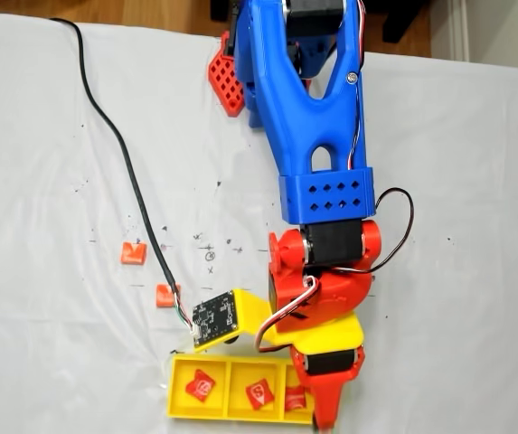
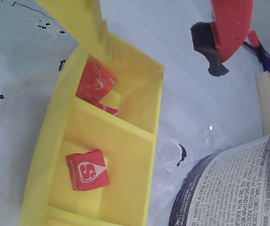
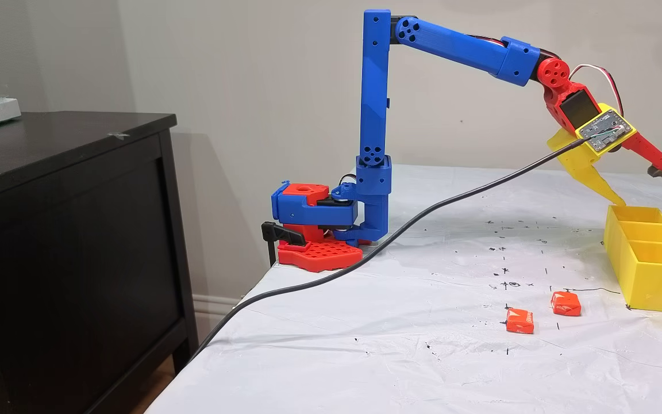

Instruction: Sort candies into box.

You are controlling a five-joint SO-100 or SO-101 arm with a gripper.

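under the open, empty end effector [image 3: 641, 187], one candy [image 2: 105, 108] hides behind the box [image 2: 45, 141] divider.

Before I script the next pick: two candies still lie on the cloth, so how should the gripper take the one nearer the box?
Come straight down on that candy and close across two opposite flat sides. It lies flat, clear of the other candy and box.

Hand [image 3: 644, 184] hangs spread above the box [image 3: 653, 273] — compartments open from above. A black cable [image 3: 365, 259] crosses the worktop [image 3: 394, 345] left of two loose candies [image 3: 519, 321].
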